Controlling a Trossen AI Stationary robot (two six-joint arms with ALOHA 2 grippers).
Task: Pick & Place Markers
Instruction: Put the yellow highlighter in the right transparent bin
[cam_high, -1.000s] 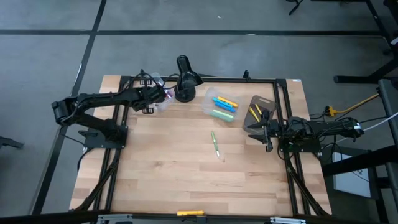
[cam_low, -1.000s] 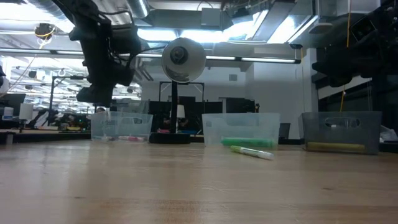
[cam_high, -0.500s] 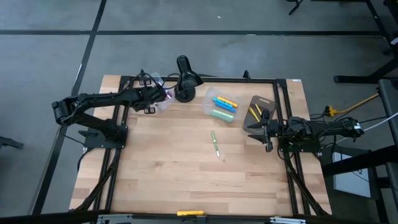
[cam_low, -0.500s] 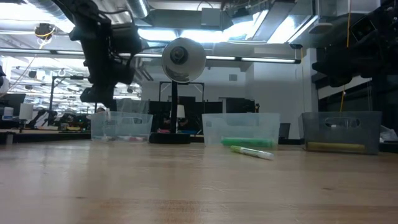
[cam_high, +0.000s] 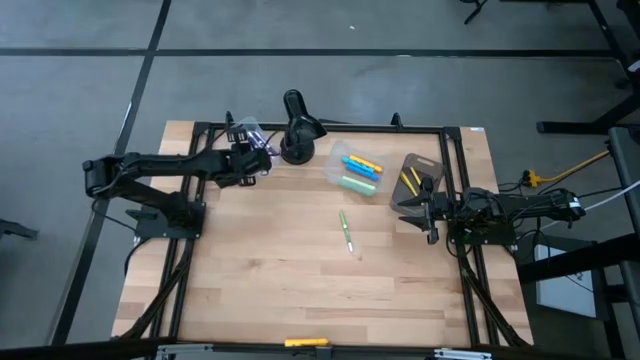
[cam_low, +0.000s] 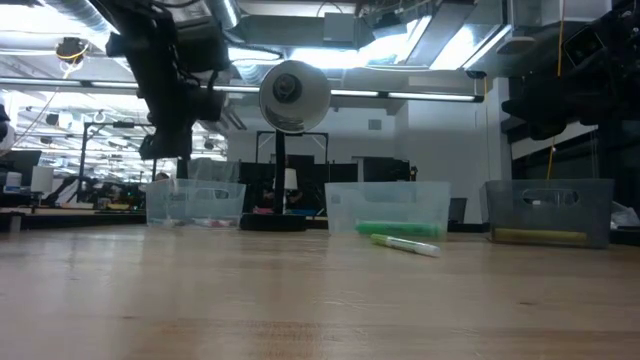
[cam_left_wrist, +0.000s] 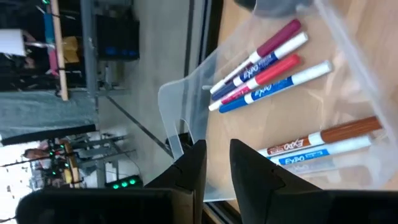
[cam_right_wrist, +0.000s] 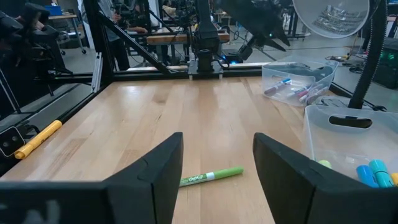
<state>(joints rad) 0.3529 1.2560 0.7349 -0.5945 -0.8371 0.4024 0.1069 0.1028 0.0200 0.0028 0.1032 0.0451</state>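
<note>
My left gripper (cam_high: 243, 163) (cam_left_wrist: 217, 149) hovers over the left clear tub (cam_high: 252, 138) (cam_low: 195, 203), clear of its rim. Its fingers are open by a narrow gap with nothing between them. Several markers (cam_left_wrist: 267, 65) lie flat on the tub's floor: red, blue, purple and brown. One green marker (cam_high: 346, 232) (cam_low: 405, 244) (cam_right_wrist: 211, 177) lies flat on the bare wood mid-table. The middle tub (cam_high: 357, 172) (cam_low: 388, 208) holds green, cyan and yellow markers. My right gripper (cam_high: 426, 206) (cam_right_wrist: 217, 142) waits open at the table's right side, facing the green marker.
A black desk lamp (cam_high: 297, 125) (cam_low: 295, 97) stands between the left and middle tubs at the far edge. A grey tub (cam_high: 415, 178) (cam_low: 548, 212) with yellow markers sits beside my right gripper. A yellow object (cam_high: 307, 342) (cam_right_wrist: 37, 138) lies at the near edge. People show far behind.
My left gripper has shifted only slightly over the left tub and has risen a little, so more of the tub shows. The right arm and the green marker have kept still.
</note>
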